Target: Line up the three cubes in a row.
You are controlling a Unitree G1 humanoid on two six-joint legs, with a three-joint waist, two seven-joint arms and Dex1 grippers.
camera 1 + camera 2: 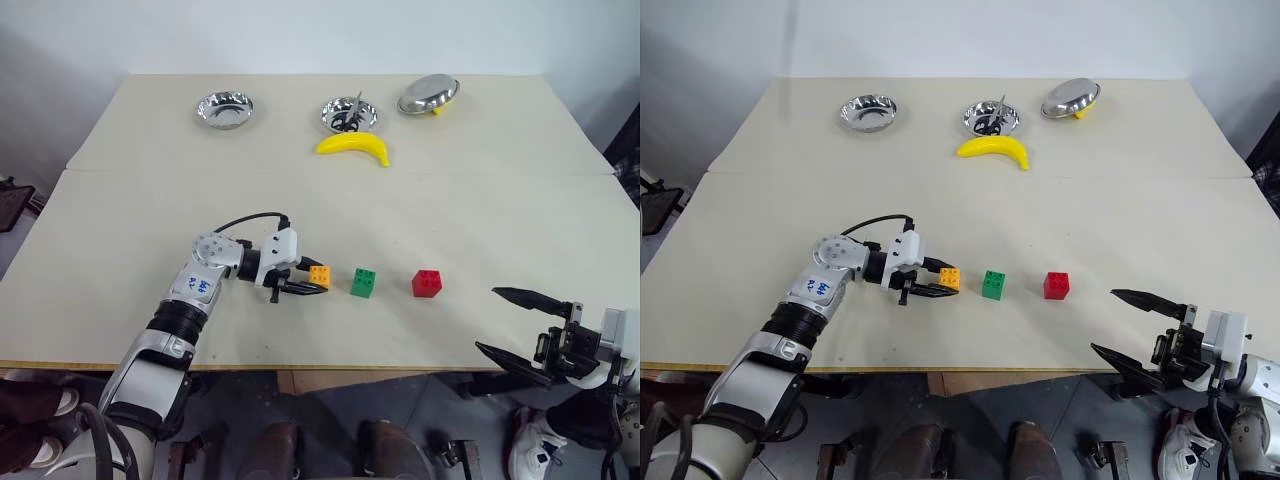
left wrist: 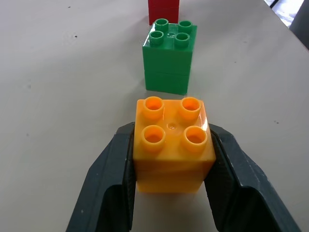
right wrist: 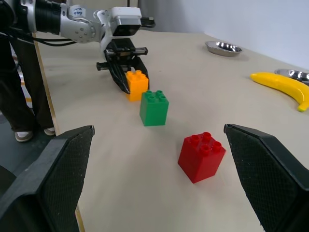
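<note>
Head views, cubes: orange cube (image 1: 319, 275), green cube (image 1: 364, 282) and red cube (image 1: 427, 283) stand in a row across the near half of the table (image 1: 120, 200), studs up, orange to the robot's left, red to its right; small gaps between them.
Head views, left gripper: left gripper (image 1: 308, 279) reaches in from the left, pointing rightward along the row, fingers clamped on the orange cube.
Head views, right gripper: right gripper (image 1: 512, 322) hangs off the table's near right edge, fingers spread wide, nothing between them; red cube is the nearest one, well apart from it.
Head views, far side: yellow banana (image 1: 354, 147) and three metal bowls (image 1: 224, 108) along the back.
Left wrist view: both dark fingers (image 2: 108, 186) press the orange cube's opposite sides; cube sits on the table. Green cube just beyond, red cube behind that.
Right wrist view: wide-apart fingers (image 3: 53, 176) frame the red cube (image 3: 201, 154), not touching. Green, then orange beyond, orange held by the other gripper.
</note>
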